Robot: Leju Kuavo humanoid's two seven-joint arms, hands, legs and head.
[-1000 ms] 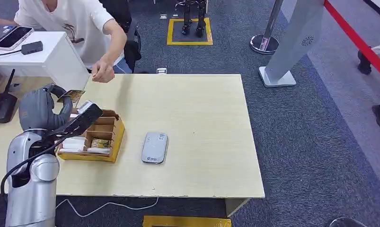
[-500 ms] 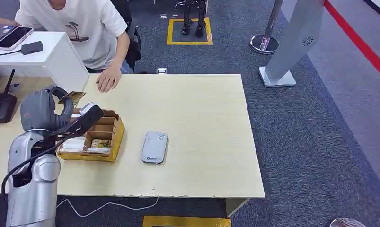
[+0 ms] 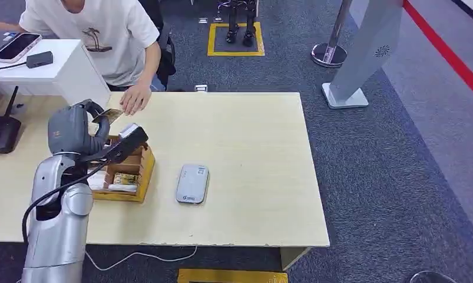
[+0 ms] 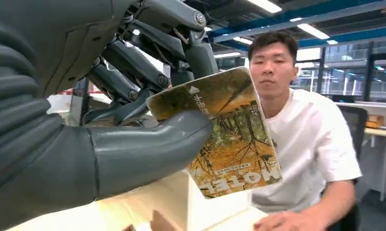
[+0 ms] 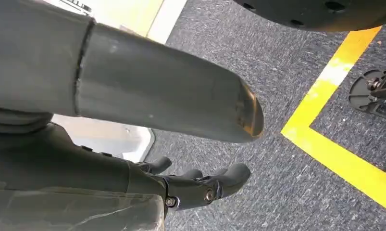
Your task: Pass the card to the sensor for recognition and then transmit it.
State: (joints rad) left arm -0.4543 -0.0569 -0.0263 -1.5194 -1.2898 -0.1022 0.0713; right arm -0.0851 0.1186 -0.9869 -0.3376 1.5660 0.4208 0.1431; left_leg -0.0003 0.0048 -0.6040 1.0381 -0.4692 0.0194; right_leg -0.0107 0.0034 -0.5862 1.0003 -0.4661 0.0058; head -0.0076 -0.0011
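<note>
Above the box (image 3: 121, 174) at the tabletop's (image 3: 251, 141) left, the card (image 4: 229, 132) is pinched between the thumb and fingers (image 4: 133, 72) of the left robot hand (image 3: 89, 127), face outward, probably so it can be presented flat to the sensor (image 3: 192, 183), which lies well apart on the tabletop. A person's hand (image 3: 135, 97) rests near. The right robot hand (image 5: 200, 185) hangs released over the floor, fingers loosely apart, holding nothing.

**Figure: Outward appearance of the robot's arm and hands**

The left arm (image 3: 54, 236) is showing silver, rounded segments, with a black cable looping along its side. The left hand (image 4: 133, 120) is presenting a grey ribbed cover, a thick grey thumb and darker fingers (image 4: 133, 62) bearing visible screws. The right hand (image 5: 147, 144) is showing matching grey and dark parts.
</note>
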